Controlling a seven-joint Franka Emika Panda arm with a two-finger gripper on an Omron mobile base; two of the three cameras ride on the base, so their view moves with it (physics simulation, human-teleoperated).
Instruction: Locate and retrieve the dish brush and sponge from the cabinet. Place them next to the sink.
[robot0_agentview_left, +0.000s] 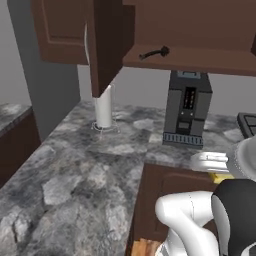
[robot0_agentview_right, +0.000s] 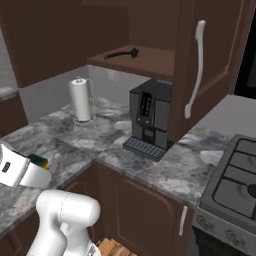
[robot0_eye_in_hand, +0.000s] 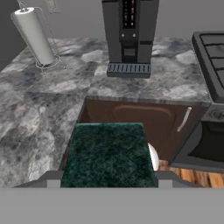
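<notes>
**Sponge in the claw, brush on the shelf**

The sponge (robot0_eye_in_hand: 108, 154) sits right in the claw (robot0_eye_in_hand: 105, 181) — its dark green scouring face fills the near middle of the hand view, with the two dark finger tips flanking its lower corners, so the claw is clamped on the sponge. In the right base view a sliver of the sponge's yellow and green pokes out at the far left, just past the white hand. In the left base view a spot of yellow shows beside the hand at the right edge.

Up high, the dish brush (robot0_agentview_left: 154, 52) lies flat on the open shelf of the cabinet (robot0_agentview_left: 200, 55), its round head to the right and its thin handle pointing left. From the right base view the same brush lies near the shelf's front edge, and the cabinet door (robot0_agentview_right: 212, 65) with its long pale handle stands swung out at the right.

Down on the marbled grey bench (robot0_agentview_left: 75, 170), a dark coffee machine (robot0_agentview_right: 150, 122) stands directly under the shelf. A paper towel roll (robot0_agentview_right: 81, 99) stands upright on its wire holder — well to the left of the machine. A gas stove (robot0_agentview_right: 235, 180) sits at the far right, and brown lower cabinets (robot0_eye_in_hand: 140, 118) run beneath the bench edge.
</notes>
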